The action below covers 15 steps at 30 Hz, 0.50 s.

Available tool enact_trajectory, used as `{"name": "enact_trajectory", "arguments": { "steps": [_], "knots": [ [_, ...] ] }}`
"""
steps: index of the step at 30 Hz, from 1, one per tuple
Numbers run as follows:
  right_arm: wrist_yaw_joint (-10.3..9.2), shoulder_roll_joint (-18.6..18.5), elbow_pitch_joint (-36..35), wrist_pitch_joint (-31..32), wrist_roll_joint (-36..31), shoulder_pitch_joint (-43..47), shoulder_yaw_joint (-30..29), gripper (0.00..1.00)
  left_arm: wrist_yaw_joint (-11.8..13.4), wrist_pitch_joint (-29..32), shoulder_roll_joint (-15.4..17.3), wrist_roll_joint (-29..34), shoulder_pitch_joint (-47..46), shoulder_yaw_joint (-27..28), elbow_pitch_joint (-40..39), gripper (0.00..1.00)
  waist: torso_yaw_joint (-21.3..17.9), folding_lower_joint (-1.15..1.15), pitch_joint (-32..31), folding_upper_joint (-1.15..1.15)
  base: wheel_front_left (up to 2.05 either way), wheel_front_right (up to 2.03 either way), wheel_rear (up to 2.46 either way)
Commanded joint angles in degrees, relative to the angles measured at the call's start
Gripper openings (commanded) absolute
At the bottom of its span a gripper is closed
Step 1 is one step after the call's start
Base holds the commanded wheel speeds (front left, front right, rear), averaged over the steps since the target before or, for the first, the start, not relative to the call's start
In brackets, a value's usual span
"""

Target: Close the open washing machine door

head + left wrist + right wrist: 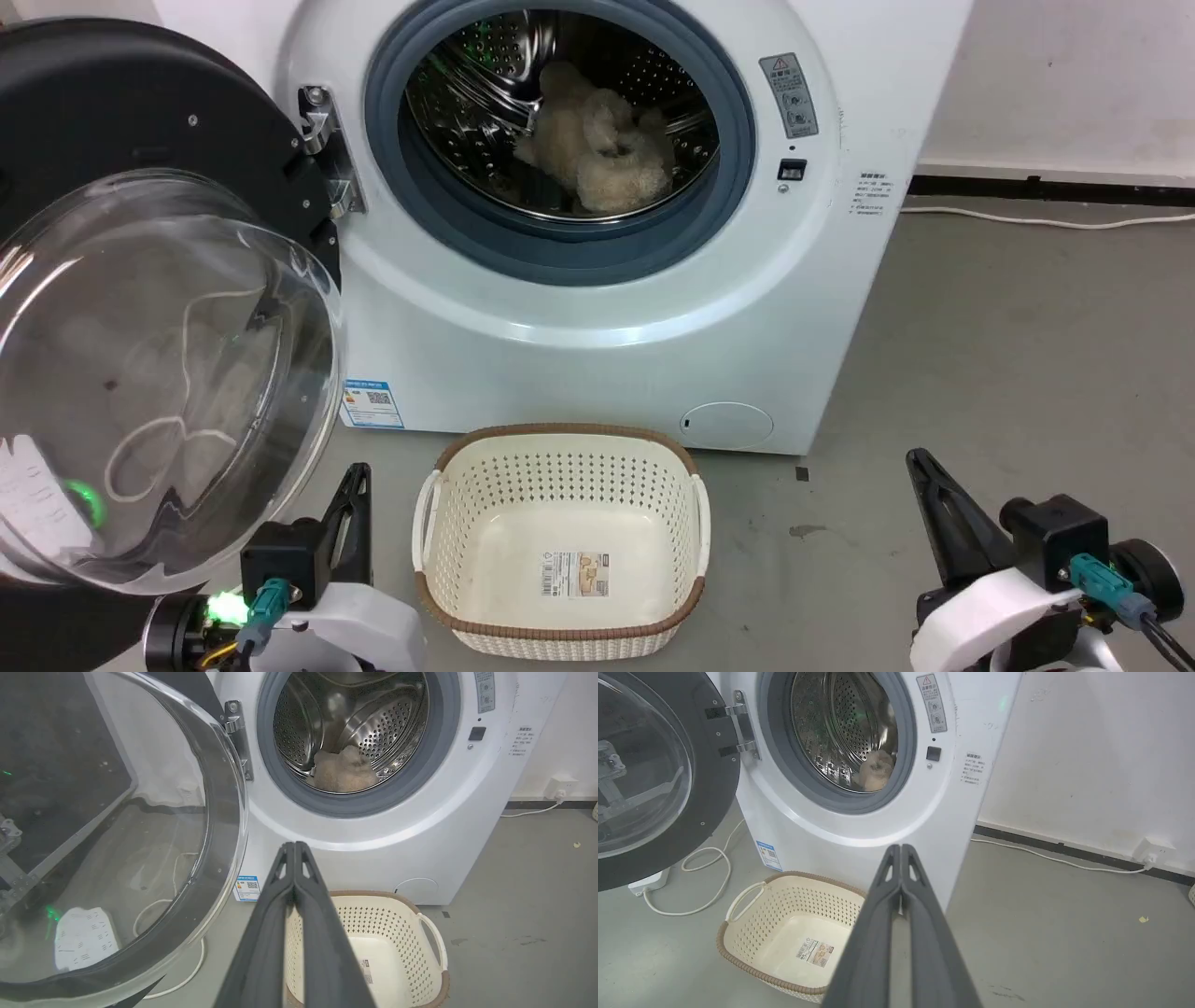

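Black glossy washing machine door (121, 121) (swung open)

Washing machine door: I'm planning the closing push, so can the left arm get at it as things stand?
Probably yes. The washing machine door hangs open just left of the left gripper, with nothing between them; the basket sits off to the gripper's right.

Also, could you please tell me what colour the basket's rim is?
The basket rim is brown, above cream perforated walls; the head view shows it best.
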Motion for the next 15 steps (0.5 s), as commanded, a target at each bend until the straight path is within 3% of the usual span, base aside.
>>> {"name": "enact_trajectory", "arguments": {
  "steps": [1,15],
  "knots": [
    [0.06,0.23,-0.31,0.02,-0.29,1.0,-0.1,0.0,-0.3,0.02,-0.02,0.15,-0.05,0.05,-0.21,0.0,0.0,0.0,0.0,0.0,0.0,0.0,0.0],
    [0.06,0.23,-0.31,0.02,-0.29,1.0,-0.1,0.0,-0.3,0.02,-0.02,0.15,-0.05,0.05,-0.21,0.0,0.0,0.0,0.0,0.0,0.0,0.0,0.0]
  ]
}}
